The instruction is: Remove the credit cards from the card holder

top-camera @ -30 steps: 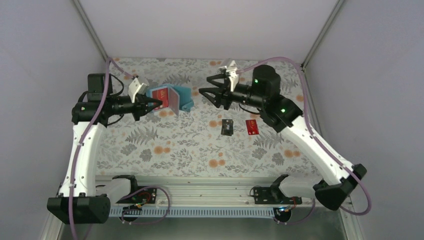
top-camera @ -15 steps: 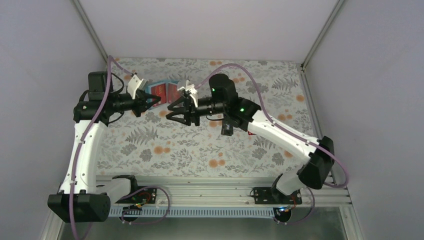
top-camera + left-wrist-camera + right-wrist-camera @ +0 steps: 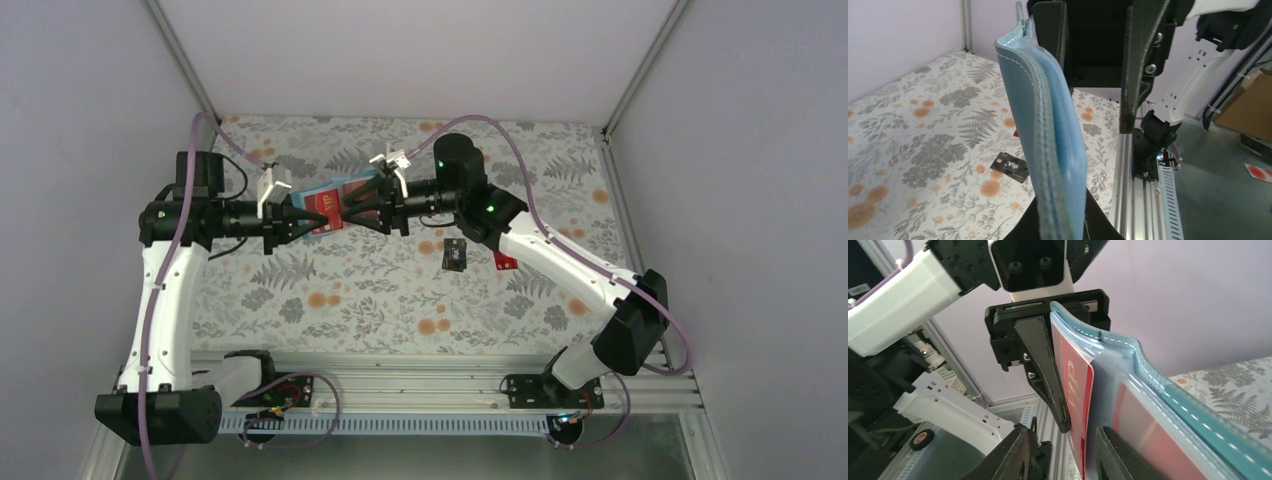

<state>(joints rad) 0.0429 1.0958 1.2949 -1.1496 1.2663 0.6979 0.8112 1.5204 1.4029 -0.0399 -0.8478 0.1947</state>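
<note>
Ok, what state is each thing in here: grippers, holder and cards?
Card holder: held off the cloth, two cards inside.
Pocketed cards: red, not yet pulled out.
Left gripper: shut on the card holder.
Right gripper: open, fingers either side of a pocketed card.
Black card: out, flat on the cloth.
Loose red card: out, on the cloth, partly hidden.

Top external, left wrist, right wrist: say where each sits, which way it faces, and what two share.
Top external: above and behind the bases, looking down on the cloth; both arms show, left end effector and right end effector at the wallet.
Left wrist: on the left arm, looking along the held wallet toward the right arm; own fingers below.
Right wrist: on the right arm, facing the left end effector; own fingers below.
Shared: both wrist views show the wallet; top and left wrist show the black card.
</note>
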